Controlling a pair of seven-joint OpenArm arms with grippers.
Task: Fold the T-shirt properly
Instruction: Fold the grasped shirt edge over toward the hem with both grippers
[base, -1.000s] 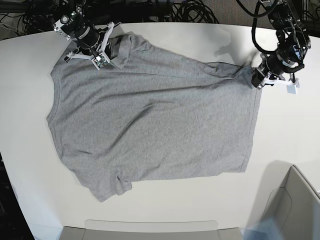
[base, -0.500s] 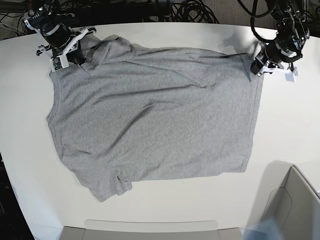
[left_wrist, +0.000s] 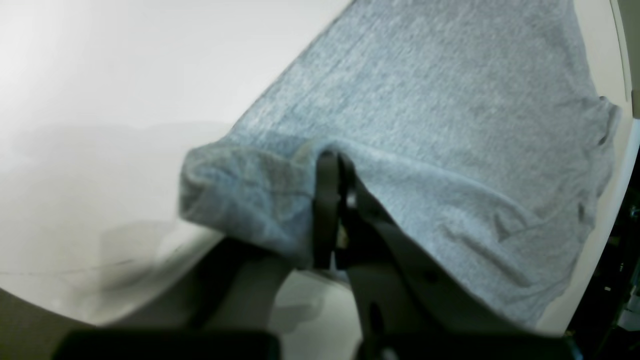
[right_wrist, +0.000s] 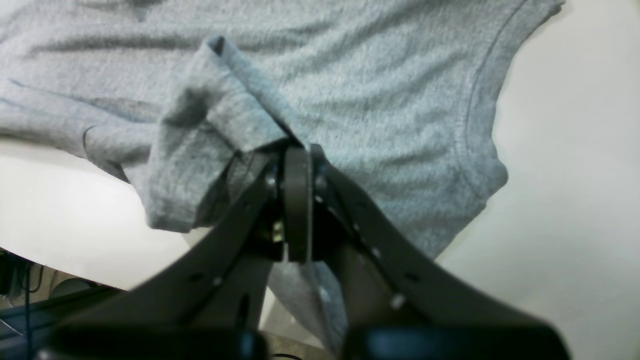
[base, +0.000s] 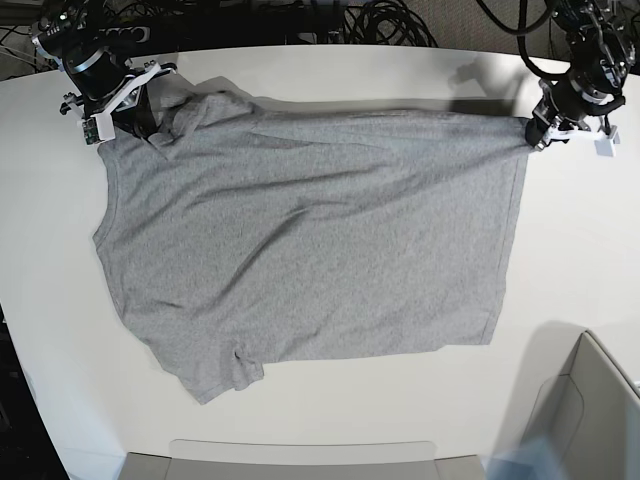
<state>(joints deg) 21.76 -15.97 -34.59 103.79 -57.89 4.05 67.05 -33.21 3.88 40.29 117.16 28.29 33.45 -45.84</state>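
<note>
Blurred claw bases in both wrist views; T-shirt (base: 310, 240) lettering hidden.

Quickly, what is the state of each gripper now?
Left gripper: closed, holding the T-shirt at its hem corner.
Right gripper: closed, holding the T-shirt near its sleeve.

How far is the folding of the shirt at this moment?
Done: the T-shirt lies spread on the table, plain side up, mostly flat. In hand: the right gripper pinches the shoulder end and the left gripper pinches a hem corner, with the far edge taut between them. Left: every fold; no part is turned over yet.
</note>
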